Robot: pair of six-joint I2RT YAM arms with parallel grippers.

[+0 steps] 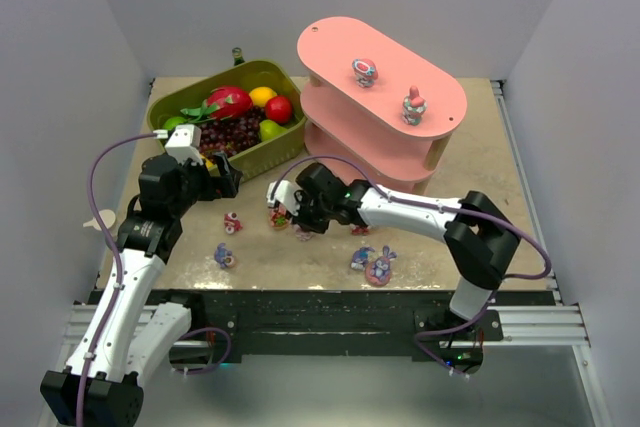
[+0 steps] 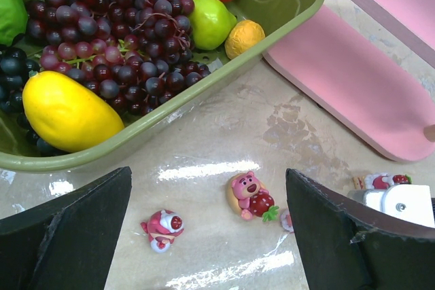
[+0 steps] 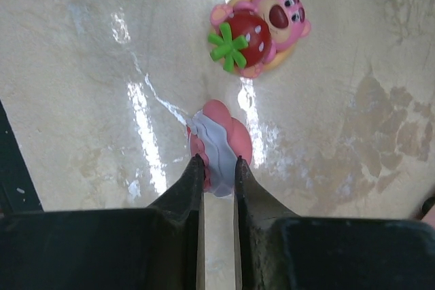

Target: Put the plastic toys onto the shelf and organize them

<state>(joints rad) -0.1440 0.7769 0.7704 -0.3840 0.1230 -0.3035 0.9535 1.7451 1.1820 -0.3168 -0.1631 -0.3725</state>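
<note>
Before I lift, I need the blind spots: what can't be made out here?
Right wrist: fingers of the right gripper cover the near end of the pink-white toy; firm pinch unconfirmed.
Top external: lower tiers of the shelf lie under its top board.
Left wrist: small toy beside the strawberry bear, cut off by a finger of the left gripper.
</note>
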